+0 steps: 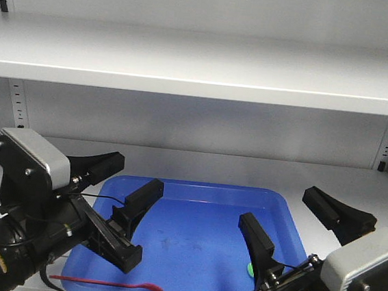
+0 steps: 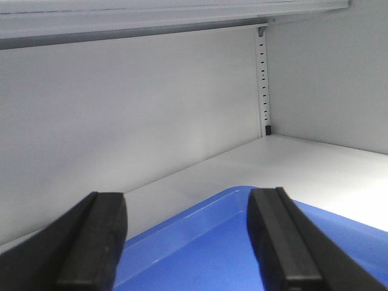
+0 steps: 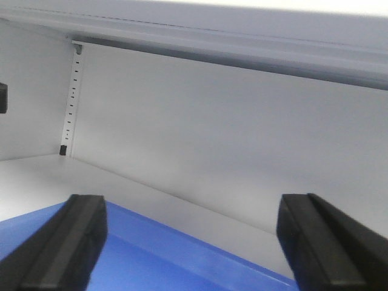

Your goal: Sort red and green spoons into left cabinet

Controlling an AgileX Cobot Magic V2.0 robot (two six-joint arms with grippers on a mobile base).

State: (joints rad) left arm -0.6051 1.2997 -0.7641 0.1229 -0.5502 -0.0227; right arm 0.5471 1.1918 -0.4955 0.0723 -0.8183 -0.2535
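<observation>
Blue tray (image 1: 285, 202) on grey-white shelf (image 1: 199, 163)

Bright, even white light fills all views; a soft sheen lies on the blue tray (image 1: 285, 202), shadows stay faint, and both wrist views look slightly soft.

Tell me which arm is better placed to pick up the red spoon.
Left. The red spoon lies at the blue tray's near-left edge, just below the open left end effector; the right end effector hangs opposite.
</observation>
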